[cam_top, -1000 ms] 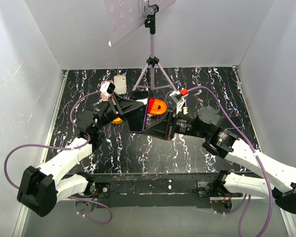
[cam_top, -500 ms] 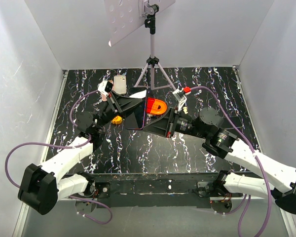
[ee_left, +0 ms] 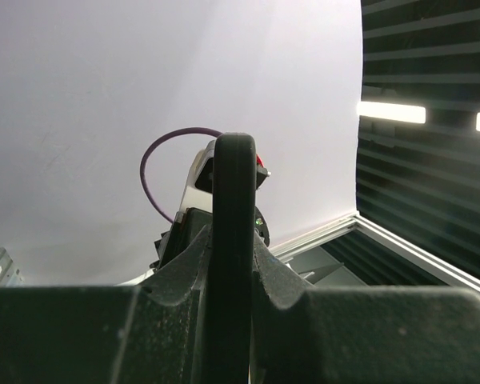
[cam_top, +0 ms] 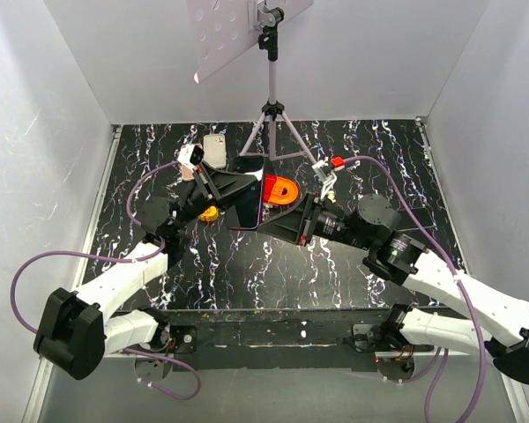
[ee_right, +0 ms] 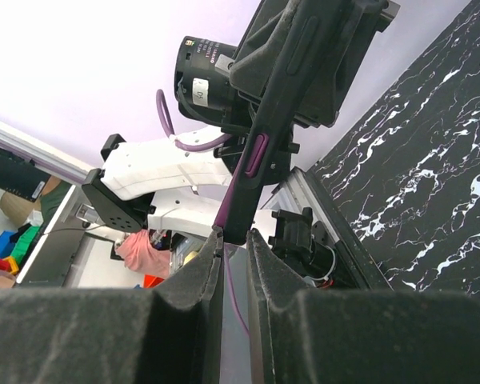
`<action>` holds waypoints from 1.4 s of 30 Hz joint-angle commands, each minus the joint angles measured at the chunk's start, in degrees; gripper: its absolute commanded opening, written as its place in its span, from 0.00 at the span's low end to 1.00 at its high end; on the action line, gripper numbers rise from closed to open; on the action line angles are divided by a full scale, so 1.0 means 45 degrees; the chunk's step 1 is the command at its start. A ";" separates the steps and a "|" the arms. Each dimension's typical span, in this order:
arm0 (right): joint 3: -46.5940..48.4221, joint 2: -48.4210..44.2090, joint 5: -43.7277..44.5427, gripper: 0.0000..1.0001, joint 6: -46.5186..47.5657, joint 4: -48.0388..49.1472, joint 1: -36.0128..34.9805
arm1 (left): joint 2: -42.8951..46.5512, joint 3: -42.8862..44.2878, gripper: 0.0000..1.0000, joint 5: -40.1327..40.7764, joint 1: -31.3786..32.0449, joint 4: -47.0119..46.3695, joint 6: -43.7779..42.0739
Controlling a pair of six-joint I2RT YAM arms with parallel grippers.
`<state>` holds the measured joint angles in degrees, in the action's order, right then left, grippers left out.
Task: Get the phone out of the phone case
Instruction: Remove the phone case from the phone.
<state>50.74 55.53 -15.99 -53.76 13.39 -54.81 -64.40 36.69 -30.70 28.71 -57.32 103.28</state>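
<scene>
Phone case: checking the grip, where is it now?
In the top view the phone case is clamped at mid-table between the left gripper and right gripper, in front of the tripod, beside an orange object.

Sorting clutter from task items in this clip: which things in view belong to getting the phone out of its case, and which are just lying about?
Belongs to the job:
- phone in its case, held up off the table
- left gripper, clamped on one edge of it
- right gripper, clamped on another edge

Just lying about:
- tripod
- white perforated panel on it
- orange-red object
- small yellow object
- pale flat item
</scene>
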 commanded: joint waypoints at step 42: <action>0.0461 0.4163 0.1536 0.15 0.0478 0.1835 0.0324 | 0.0522 0.0929 0.00 0.0572 0.2311 -0.1325 0.0075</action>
<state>51.03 66.15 -23.57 -56.86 29.98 -53.15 -63.96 37.45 -24.43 30.92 -57.04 101.86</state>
